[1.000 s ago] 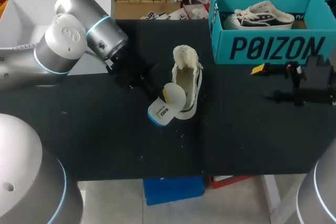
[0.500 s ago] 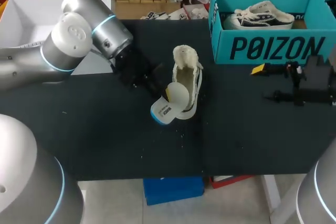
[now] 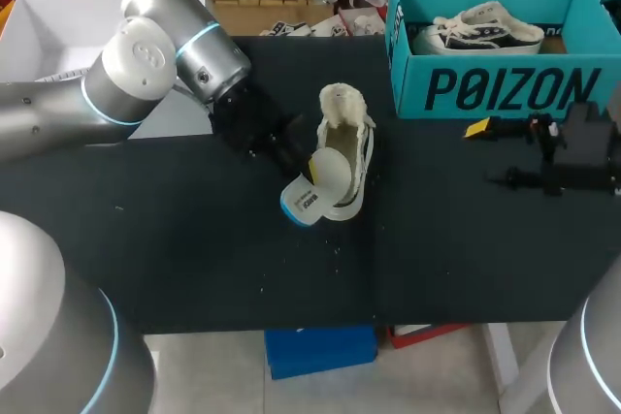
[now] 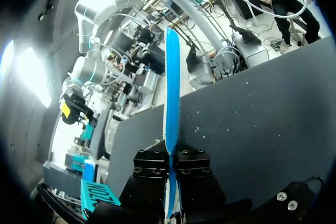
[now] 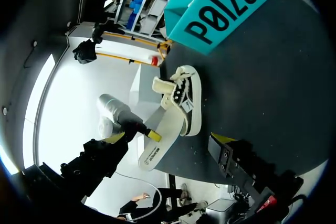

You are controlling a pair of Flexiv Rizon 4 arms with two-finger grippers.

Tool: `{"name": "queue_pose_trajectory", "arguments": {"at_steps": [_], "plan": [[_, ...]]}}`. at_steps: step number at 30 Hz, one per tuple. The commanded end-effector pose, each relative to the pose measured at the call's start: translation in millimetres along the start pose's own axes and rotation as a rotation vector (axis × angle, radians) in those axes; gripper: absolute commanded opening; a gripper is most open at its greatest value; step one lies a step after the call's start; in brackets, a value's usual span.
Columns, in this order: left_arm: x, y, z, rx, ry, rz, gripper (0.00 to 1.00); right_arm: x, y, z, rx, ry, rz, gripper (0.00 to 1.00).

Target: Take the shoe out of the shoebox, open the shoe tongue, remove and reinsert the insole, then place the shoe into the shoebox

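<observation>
Left gripper [image 3: 303, 166] is down at the middle of the table [image 3: 194, 239], and it's clamped tight on the insole [image 3: 315, 191]. The left wrist view shows it best: the insole stands edge-on as a thin blue strip, with both fingers pressed flat against it from either side. The insole is tilted, its pale rounded end lying over the shoe [image 3: 346, 147] and its blue-and-white end sticking out past the sole toward the front of the table. The cream shoe lies on the black table just beside the gripper, top pulled wide. Over on the right, the right gripper [image 3: 485, 153] hangs low above the table, just in front of the teal shoebox [image 3: 495, 89], fingers well apart and holding nothing. It is well clear of the shoe. A second shoe, a cream and black sneaker [image 3: 480, 31], lies inside the shoebox at the back right
</observation>
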State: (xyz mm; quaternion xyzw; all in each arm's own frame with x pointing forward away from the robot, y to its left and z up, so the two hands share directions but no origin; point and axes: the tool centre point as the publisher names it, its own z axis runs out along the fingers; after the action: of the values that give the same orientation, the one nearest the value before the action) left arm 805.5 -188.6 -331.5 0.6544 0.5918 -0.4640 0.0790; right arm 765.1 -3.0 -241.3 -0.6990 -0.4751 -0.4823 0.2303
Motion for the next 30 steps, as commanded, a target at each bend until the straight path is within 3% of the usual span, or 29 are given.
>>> {"name": "queue_pose_trajectory", "arguments": {"at_steps": [1,16,30], "plan": [[-1.7,6.9,-0.8,0.005,0.014,-0.002,0.0,0.5,0.6,0.6,0.001,-0.002,0.001,1.0],[1.6,31.6,-0.9,-0.008,0.031,-0.027,0.0,0.5,0.6,0.6,0.001,-0.002,0.001,1.0],[-11.6,43.7,8.6,0.032,-0.018,-0.032,0.0,0.5,0.6,0.6,0.001,-0.002,0.001,1.0]]}}
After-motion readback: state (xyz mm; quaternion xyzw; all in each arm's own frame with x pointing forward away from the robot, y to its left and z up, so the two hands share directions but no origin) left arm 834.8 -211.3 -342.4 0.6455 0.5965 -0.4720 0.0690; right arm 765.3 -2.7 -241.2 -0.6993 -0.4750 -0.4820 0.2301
